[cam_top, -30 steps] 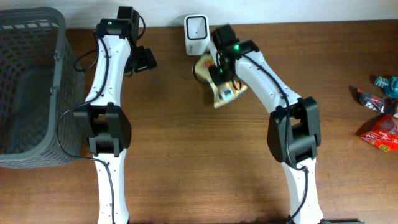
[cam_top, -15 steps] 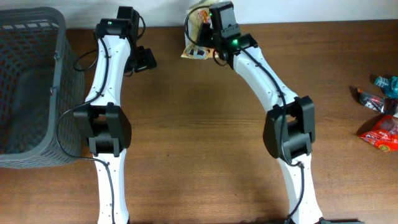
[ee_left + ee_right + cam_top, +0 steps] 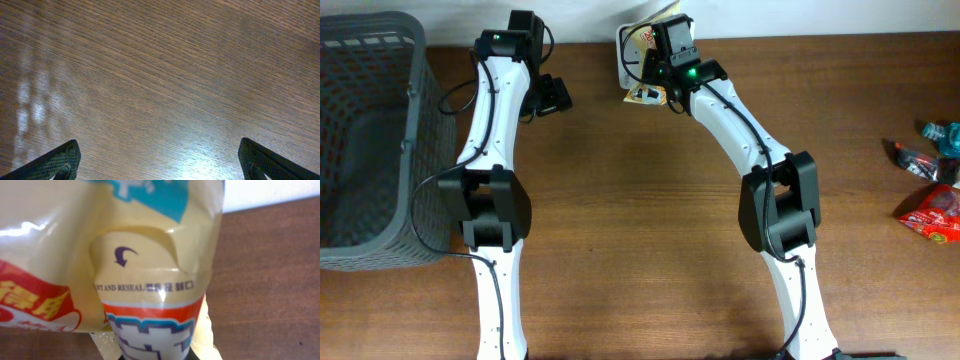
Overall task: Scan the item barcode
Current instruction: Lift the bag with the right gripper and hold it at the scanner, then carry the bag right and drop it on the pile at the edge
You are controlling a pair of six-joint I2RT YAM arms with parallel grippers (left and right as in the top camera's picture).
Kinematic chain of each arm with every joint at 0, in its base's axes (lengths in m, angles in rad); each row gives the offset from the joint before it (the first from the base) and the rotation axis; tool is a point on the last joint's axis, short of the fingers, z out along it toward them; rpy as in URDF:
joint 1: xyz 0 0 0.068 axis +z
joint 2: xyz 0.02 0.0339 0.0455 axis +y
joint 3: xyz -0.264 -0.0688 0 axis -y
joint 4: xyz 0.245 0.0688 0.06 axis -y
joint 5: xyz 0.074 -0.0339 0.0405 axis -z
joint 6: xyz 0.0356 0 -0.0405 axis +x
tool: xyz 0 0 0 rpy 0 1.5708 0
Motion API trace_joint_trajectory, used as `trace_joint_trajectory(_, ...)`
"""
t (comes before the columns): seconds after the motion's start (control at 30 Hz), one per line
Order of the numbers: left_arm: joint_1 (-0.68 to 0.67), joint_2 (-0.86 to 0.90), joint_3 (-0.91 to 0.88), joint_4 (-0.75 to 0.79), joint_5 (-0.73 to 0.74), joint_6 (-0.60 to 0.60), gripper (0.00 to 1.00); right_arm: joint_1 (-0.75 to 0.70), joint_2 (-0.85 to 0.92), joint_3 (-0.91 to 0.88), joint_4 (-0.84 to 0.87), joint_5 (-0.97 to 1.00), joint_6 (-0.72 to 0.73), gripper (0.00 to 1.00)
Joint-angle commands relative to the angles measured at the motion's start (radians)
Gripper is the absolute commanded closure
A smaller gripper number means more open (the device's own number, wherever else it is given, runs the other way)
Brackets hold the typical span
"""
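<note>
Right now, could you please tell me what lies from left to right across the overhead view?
Grey mesh basket → left gripper → yellow snack packet → loose snack packets at the right edge.

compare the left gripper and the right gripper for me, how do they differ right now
1. The left gripper is open with nothing between its fingers; the right gripper is shut on a yellow snack packet.
2. The left gripper looks down on bare table; the right gripper holds its packet up against the white scanner.
Shared: both sit toward the table's far edge, on white arms.
</note>
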Motion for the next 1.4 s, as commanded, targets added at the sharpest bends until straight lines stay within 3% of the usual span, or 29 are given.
trace_joint_trajectory(0.0,0.004,0.0,0.005,-0.001,0.003,-0.008,0.01,0.036,-0.008,0.017,0.067,0.027,-0.029,0.96)
trace_joint_trajectory(0.33,0.004,0.0,0.005,-0.001,0.003,-0.008,0.01,0.06,0.01,0.017,0.281,0.117,-0.097,0.96)
trace_joint_trajectory(0.73,0.004,0.0,0.005,-0.001,0.003,-0.008,0.01,0.029,-0.018,0.018,0.28,0.124,-0.096,0.96)
trace_joint_trajectory(1.0,0.004,0.0,0.005,-0.001,0.002,-0.008,0.01,-0.194,-0.203,0.03,-0.019,0.12,0.022,0.96)
trace_joint_trajectory(1.27,0.004,0.0,0.005,-0.001,0.003,-0.008,0.01,-0.606,-0.217,0.025,-0.488,0.125,0.021,0.96)
trace_joint_trajectory(1.37,0.004,0.0,0.005,-0.001,0.003,-0.008,0.01,-0.753,-0.204,0.023,-0.593,0.125,0.021,0.96)
